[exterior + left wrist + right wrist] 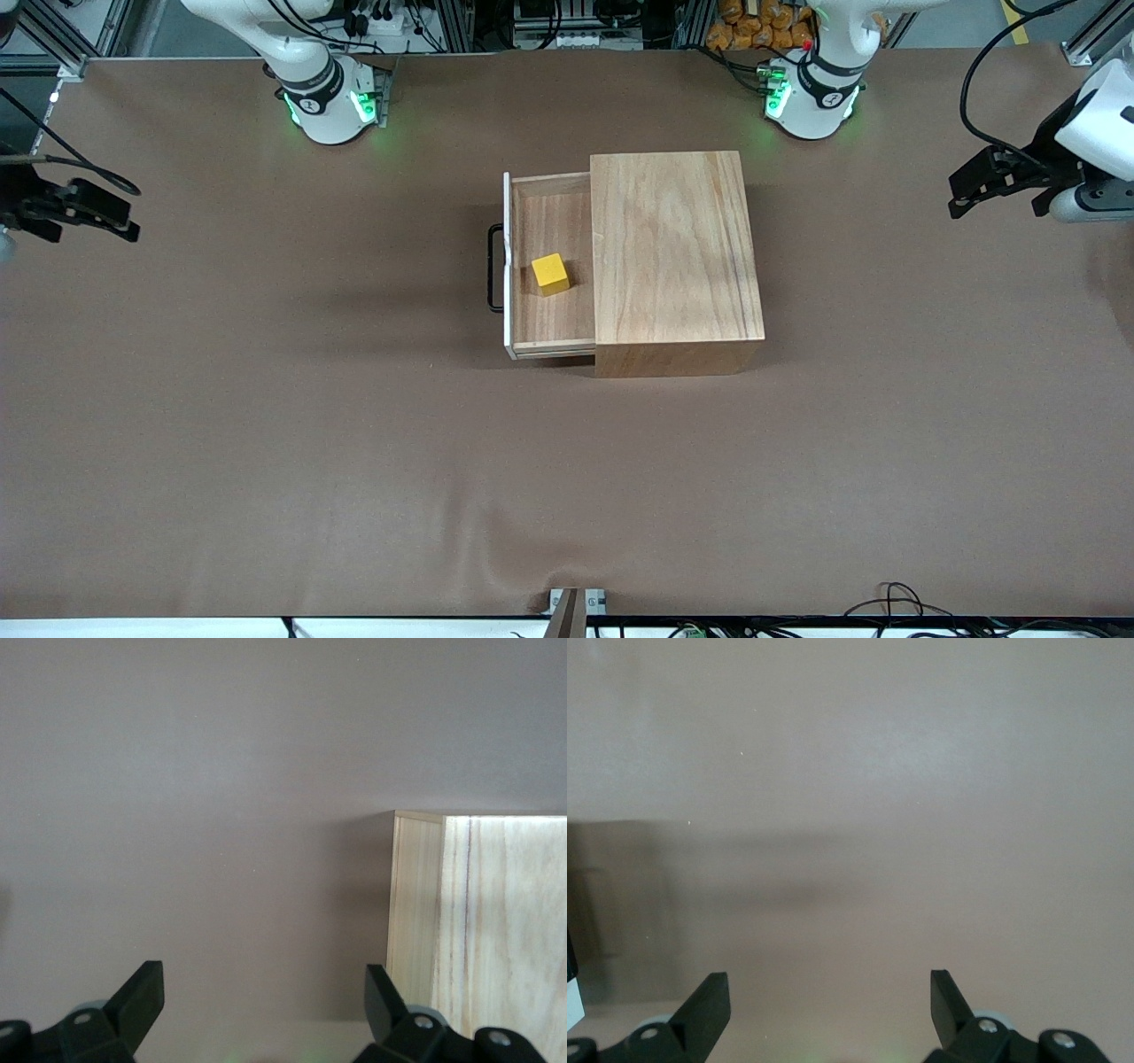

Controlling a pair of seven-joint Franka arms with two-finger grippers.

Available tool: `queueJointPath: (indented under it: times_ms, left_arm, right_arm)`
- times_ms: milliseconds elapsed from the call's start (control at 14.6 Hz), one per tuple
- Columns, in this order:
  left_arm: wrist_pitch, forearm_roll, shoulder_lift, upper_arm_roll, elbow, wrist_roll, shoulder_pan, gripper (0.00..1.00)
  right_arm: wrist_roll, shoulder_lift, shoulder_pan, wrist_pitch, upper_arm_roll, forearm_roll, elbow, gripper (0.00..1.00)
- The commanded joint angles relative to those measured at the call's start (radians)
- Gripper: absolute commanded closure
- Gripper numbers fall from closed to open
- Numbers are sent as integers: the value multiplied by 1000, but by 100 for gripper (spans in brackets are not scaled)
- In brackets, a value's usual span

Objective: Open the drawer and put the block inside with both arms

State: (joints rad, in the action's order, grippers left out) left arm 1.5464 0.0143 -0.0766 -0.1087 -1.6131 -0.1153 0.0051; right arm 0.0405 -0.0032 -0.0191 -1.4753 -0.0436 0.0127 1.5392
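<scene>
The large wooden box (675, 252) stands at the table's middle. Its drawer (551, 328) is pulled out toward the right arm's end, with the black wire handle (493, 268) on its pale front panel. The small yellow block (551, 274) lies inside the drawer. My left gripper (961, 197) is open and empty, raised over the table's edge at the left arm's end; its wrist view (264, 992) shows bare table and a corner of the box (478, 921). My right gripper (124, 221) is open and empty over the table's edge at the right arm's end; its wrist view (830, 992) shows table and a bit of the drawer's front and handle.
The brown table (354, 461) spreads wide all around the box. The two green-lit arm bases (330, 105) (811, 96) stand along the edge farthest from the front camera. Cables lie at the table's near edge (895, 602).
</scene>
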Motion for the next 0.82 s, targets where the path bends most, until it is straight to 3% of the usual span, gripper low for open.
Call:
queueJointPath:
  times_ms: [0,756]
  left_arm:
    - [-2,12,1,-6,10,14,12,0]
    - [27,13,20,0,7,16,16,0]
  right_arm:
    - [16,-38,-13,21,-18,-16,25,0]
    - [48,-63,-8,21,-32,-11,19,0]
